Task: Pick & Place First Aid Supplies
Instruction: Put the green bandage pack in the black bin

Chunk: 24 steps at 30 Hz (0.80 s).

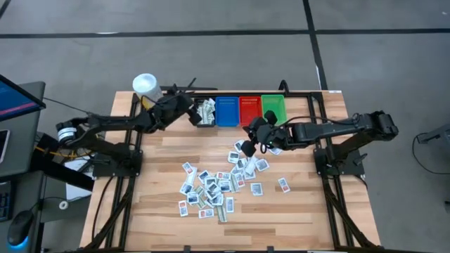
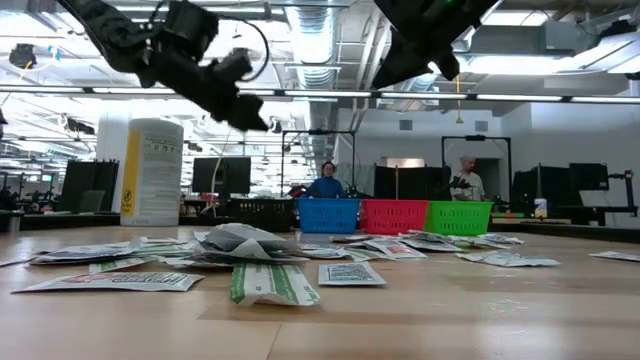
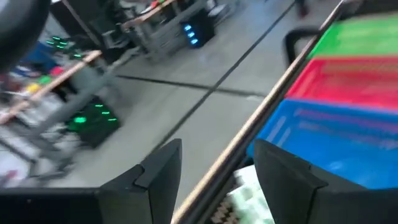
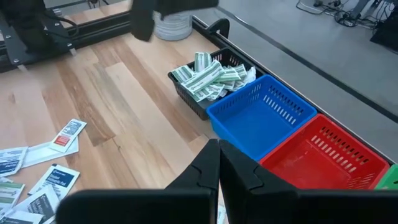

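Packets (image 1: 214, 186) scattered in a loose heap across the middle of the wooden worktop (image 1: 302, 218), more stacked green-and-white in the black bin (image 4: 205, 78) at the far edge, beside the blue bin (image 1: 227, 111), red bin (image 1: 249, 109) and green bin (image 1: 273, 107). Left claw (image 1: 191, 112) raised over the black bin, fingers (image 3: 158, 171) spread and released, nothing between them; heap lying well toward the near side from it. Right claw (image 1: 250, 138) clenched shut on nothing visible in the right wrist view, hovering high above the far right fringe of the heap, so judged the nearer arm for the next pick. No common long axis: packets turned every way, some overlapping. White tub (image 1: 145, 87) at the far left corner. Beyond, grey floor, shelving, and two people (image 2: 327, 180) standing in the workshop.
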Each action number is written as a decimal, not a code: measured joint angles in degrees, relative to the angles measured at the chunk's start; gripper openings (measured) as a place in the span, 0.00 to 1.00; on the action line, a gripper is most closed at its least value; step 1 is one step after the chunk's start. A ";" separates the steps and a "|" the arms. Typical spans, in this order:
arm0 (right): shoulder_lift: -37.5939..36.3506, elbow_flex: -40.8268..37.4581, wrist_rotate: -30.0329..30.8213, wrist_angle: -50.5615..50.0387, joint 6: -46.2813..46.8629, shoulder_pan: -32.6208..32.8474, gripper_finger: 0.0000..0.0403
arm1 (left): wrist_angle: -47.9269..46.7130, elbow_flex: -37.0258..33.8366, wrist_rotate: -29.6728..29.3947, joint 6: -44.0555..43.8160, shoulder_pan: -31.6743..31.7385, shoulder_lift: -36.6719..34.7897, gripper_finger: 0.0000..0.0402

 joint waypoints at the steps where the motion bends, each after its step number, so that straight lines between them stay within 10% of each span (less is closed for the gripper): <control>1: 0.02 0.00 0.00 0.00 -0.04 -0.02 0.00 | 0.85 0.01 -1.51 1.56 0.30 1.48 0.49; 17: 0.02 -2.39 0.17 0.03 -1.52 -0.80 0.00 | 12.87 5.09 -8.22 8.67 3.52 15.50 0.49; 24: 0.04 -2.91 0.15 -0.04 -1.72 -1.07 0.00 | 13.03 8.25 -4.28 25.26 4.11 21.33 0.50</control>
